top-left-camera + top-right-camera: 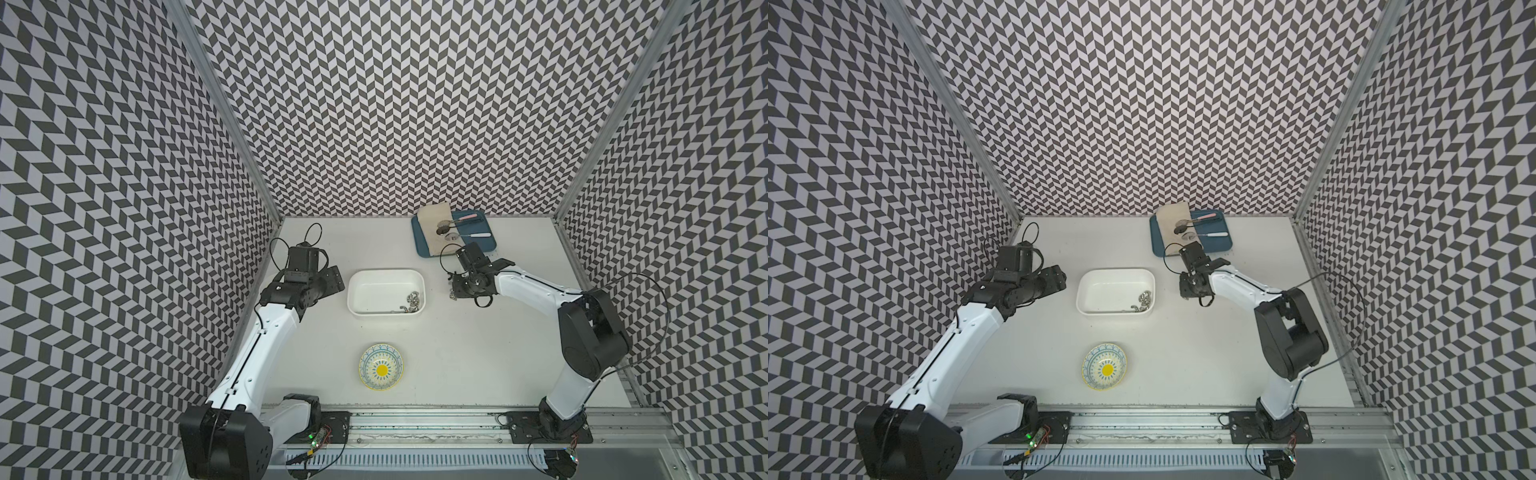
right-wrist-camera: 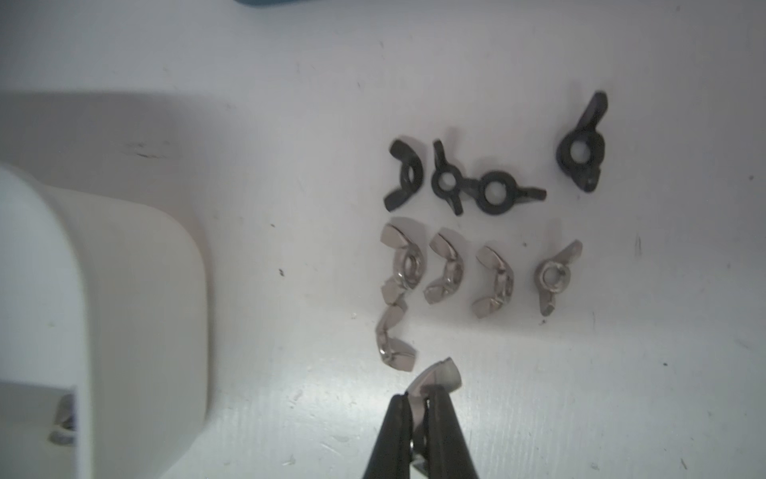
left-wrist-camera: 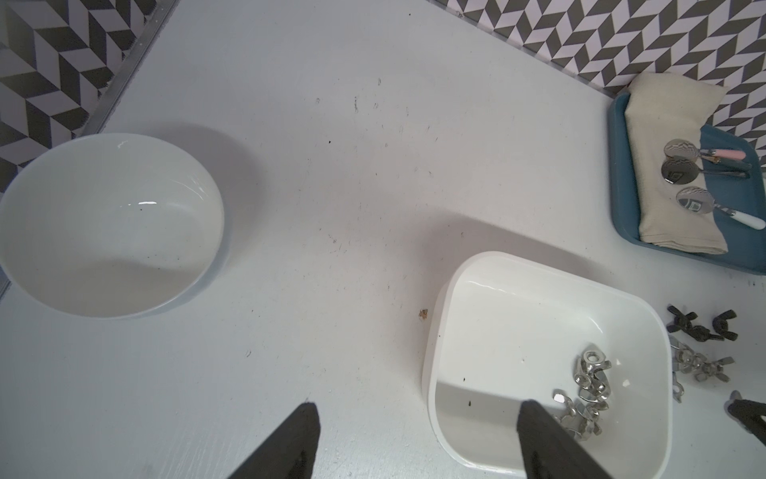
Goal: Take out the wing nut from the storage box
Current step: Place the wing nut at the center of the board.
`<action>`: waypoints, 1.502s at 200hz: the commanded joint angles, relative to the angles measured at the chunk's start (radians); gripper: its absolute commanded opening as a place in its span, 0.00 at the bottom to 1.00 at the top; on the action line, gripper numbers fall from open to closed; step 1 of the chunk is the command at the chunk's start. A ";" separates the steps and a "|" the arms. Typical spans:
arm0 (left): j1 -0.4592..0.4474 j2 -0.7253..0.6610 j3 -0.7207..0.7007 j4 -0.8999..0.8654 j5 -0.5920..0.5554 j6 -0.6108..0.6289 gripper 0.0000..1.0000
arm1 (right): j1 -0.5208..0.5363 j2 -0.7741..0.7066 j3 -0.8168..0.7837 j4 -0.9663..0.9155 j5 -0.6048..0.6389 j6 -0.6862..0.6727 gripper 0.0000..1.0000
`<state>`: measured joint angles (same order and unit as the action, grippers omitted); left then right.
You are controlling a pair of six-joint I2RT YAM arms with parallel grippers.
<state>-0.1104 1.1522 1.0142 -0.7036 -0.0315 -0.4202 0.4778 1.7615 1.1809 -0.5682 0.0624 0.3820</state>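
Right gripper (image 2: 420, 400) pinches a silver wing nut (image 2: 437, 375) outside the storage box (image 2: 136, 290), just beside the laid-out nuts (image 2: 493, 278). The nut's lower half is hidden inside the grip. I read it as likely off the surface, but the view is blurred. Left gripper (image 3: 418, 408) is spread and empty, and partly covers the boxed nuts (image 3: 588, 381).

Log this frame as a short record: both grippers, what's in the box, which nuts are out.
left gripper: open, empty, near the box
right gripper: shut on a silver wing nut, outside the box
in box: silver nut cluster at one end
on table: four black nuts, five silver nuts, in rough rows
patterned bowl: empty
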 commanded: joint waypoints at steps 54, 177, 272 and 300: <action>0.004 0.000 0.026 0.009 0.001 -0.002 0.79 | -0.020 0.049 -0.024 0.149 -0.040 0.021 0.06; 0.005 0.007 0.026 0.015 -0.010 -0.002 0.79 | -0.042 0.116 -0.052 0.190 -0.035 0.031 0.13; 0.005 0.009 0.019 0.022 -0.010 -0.007 0.79 | -0.027 0.001 0.051 0.081 -0.040 -0.020 0.34; 0.005 0.017 0.021 0.026 -0.005 -0.008 0.79 | 0.021 -0.023 0.135 0.030 -0.016 -0.052 0.36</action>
<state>-0.1104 1.1599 1.0142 -0.7006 -0.0322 -0.4210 0.4564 1.7988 1.2366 -0.5083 0.0238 0.3717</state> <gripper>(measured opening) 0.792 0.351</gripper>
